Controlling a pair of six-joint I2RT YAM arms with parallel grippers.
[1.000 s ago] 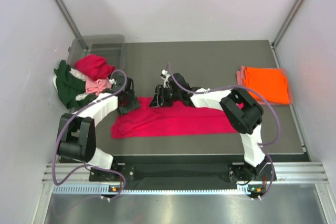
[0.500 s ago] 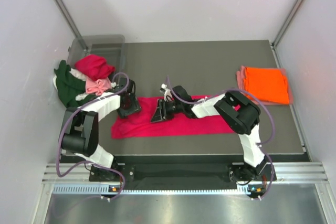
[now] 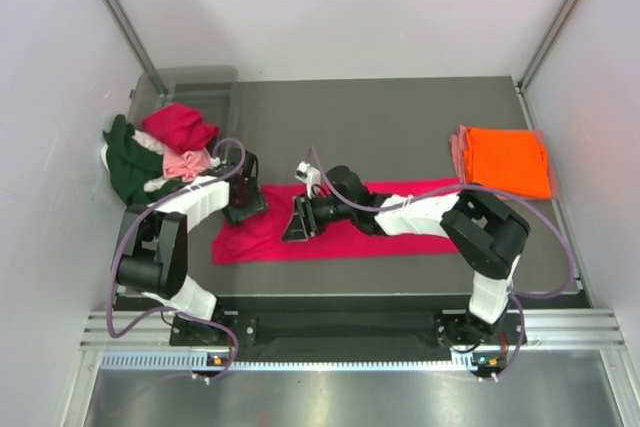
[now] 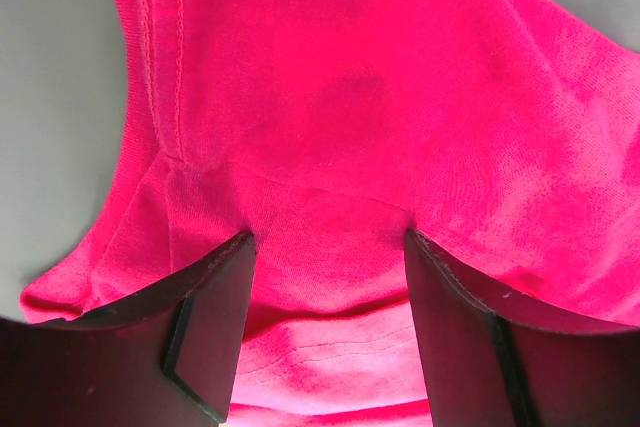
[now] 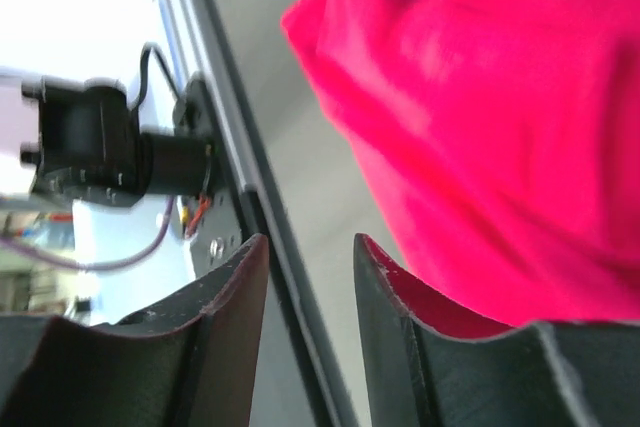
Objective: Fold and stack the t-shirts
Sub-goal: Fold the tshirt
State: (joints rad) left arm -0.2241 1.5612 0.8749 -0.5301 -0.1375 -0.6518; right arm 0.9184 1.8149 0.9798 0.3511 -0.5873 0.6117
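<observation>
A crimson red t-shirt (image 3: 400,232) lies as a long strip across the middle of the table. My left gripper (image 3: 243,209) is pressed down on its left end. In the left wrist view the gripper (image 4: 330,237) has its fingers (image 4: 215,317) wide apart, with a ridge of the red shirt (image 4: 330,97) between them. My right gripper (image 3: 300,223) hovers over the shirt's left-middle. In the right wrist view it (image 5: 308,242) is open and empty, with the red shirt (image 5: 480,147) beside one finger. A folded orange t-shirt (image 3: 508,159) lies on a salmon pink one (image 3: 459,143) at the right.
A clear grey bin (image 3: 190,85) stands at the back left. In it is a pile of a dark green shirt (image 3: 124,162), a crimson one (image 3: 180,127), a pale pink one (image 3: 188,162) and a cream one (image 3: 158,185). The table's near edge (image 3: 400,292) is close in front of the red shirt.
My right gripper has moved toward the near edge, over the red shirt. My left gripper stays on the shirt's left end.
</observation>
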